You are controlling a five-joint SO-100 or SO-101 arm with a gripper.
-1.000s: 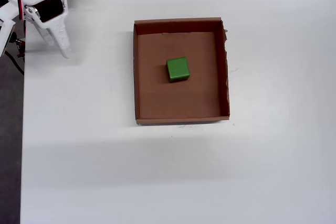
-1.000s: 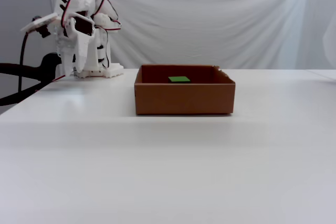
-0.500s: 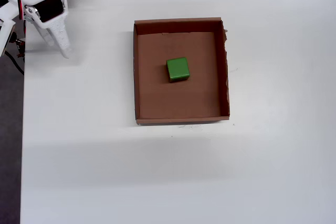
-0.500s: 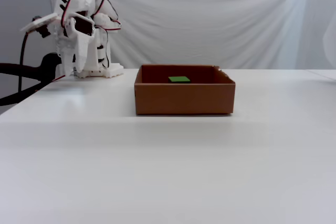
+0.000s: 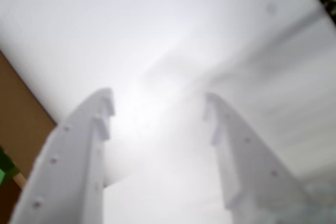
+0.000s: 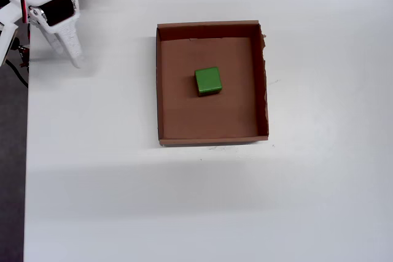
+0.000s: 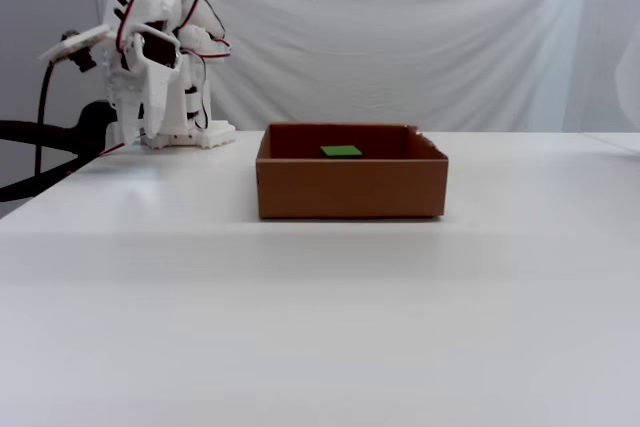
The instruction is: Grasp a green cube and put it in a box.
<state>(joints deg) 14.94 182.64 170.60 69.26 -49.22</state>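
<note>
The green cube lies flat on the floor of the brown cardboard box, near its middle; in the fixed view only its top shows above the box wall. My gripper is at the table's far left corner in the overhead view, well away from the box. In the wrist view its two white fingers stand apart with nothing between them. A strip of the box and a sliver of the green cube show at the left edge of the wrist view.
The arm is folded over its white base at the back left. The white table ends at a dark floor strip on the left of the overhead view. A white cloth hangs behind.
</note>
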